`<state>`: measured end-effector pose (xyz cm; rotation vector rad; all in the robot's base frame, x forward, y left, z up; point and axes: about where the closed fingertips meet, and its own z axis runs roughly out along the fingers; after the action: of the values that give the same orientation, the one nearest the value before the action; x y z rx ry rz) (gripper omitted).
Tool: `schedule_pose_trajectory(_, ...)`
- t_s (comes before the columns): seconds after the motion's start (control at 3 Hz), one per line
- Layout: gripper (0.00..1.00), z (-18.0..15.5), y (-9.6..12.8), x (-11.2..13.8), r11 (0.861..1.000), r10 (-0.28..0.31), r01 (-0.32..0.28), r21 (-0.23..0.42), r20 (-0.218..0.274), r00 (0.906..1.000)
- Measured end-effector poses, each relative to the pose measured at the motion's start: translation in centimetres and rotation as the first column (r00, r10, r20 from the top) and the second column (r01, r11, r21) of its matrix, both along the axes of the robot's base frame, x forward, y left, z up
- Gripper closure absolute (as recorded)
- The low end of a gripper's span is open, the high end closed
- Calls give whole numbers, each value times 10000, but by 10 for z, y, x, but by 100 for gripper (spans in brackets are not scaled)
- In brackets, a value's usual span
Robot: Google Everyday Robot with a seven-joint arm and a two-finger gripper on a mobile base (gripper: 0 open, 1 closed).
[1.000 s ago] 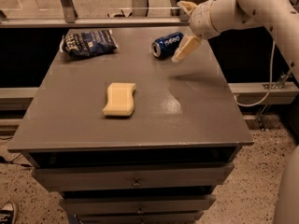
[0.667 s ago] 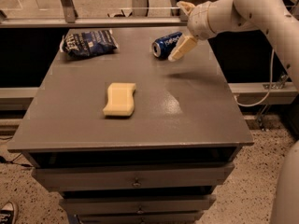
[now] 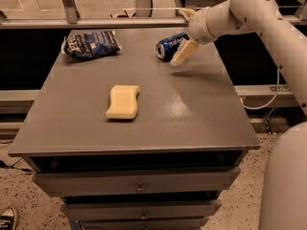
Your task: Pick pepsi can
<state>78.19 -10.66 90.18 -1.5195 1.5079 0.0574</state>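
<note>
My gripper [image 3: 183, 37] hangs at the far right of the table [image 3: 201, 123], right at the right-hand end of the pepsi can [image 3: 169, 46]. The can lies on its side there, its other end turned towards the chip bag [image 3: 91, 43]. Over the last second little has changed. I have slid a touch to the left, so my near finger [image 3: 183, 51] now crosses a little more of the can's end, while the can itself has neither rolled nor shifted. My fingers are spread, one slanting down in front of the can, the other showing above and behind it. I cannot tell whether either touches the metal. I judge that I am settling around the can, with the grip not yet made and nothing lifted. The small shift suggests fine lining-up rather than a fresh reach. A round can on its side may roll if I nudge it, so I should close squarely across it. The yellow sponge [image 3: 123, 101] lies well apart, out of my way
</note>
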Motion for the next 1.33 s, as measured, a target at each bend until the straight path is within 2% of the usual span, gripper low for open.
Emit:
schedule_pose_trajectory(0.67,0,-14,4,18,10000,56,-51,69,-716,9974)
schedule_pose_trajectory(1.33,0,-24,9,27,9993,184,-137,339,-1403,9899)
